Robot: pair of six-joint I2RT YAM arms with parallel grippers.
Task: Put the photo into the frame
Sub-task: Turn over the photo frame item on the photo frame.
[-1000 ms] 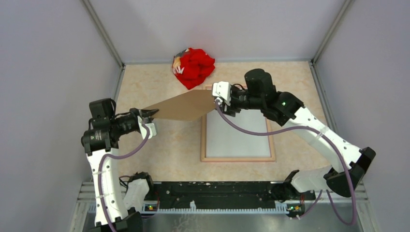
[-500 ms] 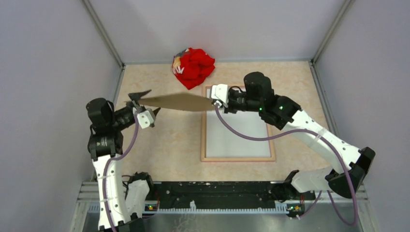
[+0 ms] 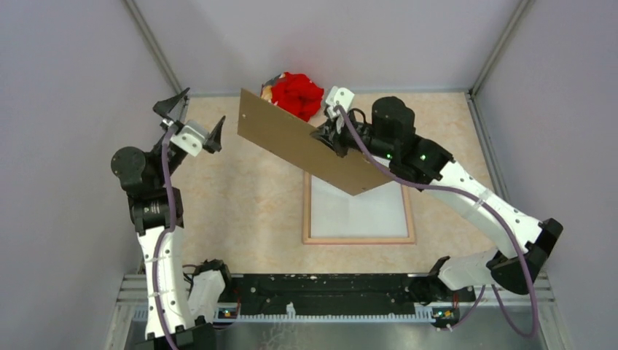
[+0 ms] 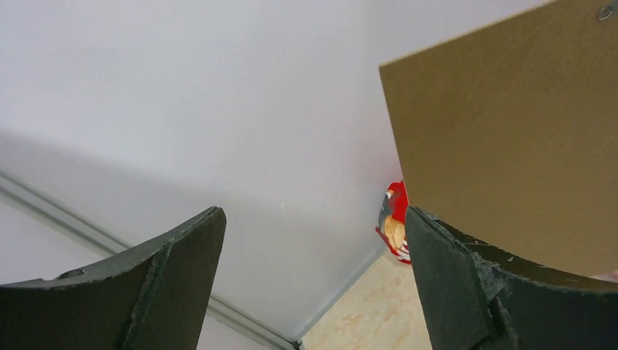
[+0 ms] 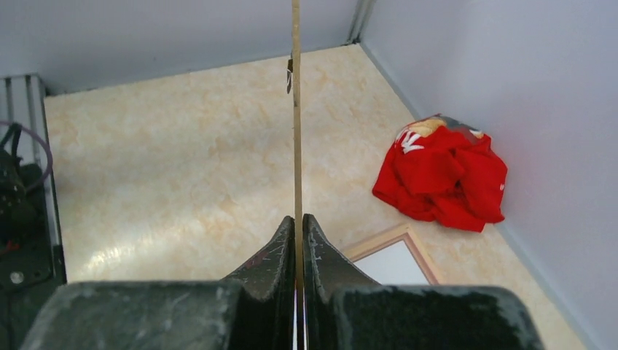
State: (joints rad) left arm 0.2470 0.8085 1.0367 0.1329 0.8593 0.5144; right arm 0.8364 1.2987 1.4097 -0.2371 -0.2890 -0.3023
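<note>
**Top view.** Right gripper [image 3: 329,138] is pinched shut on the far long edge of the hardboard panel [image 3: 306,146]. The panel hangs tilted in the air, its low corner over the middle of the frame [image 3: 357,239]. Probably lifted clear so the frame is open for loading. Frame lies back-up on the table [image 3: 240,197] with a white sheet [image 3: 357,208] inside. Cannot tell if that is the photo face-down; no printed face in sight. Left gripper [image 3: 194,119] is spread wide and empty, raised well left of the frame. Red cloth bundle [image 3: 295,95] sits beyond the frame's far-left corner.

**Left wrist.** Nothing between the fingers. Panel corner is to the right, apart from them.

**Right wrist.** Fingers clamp the panel edge-on. Bare table left of the frame gives room to set it down.
</note>
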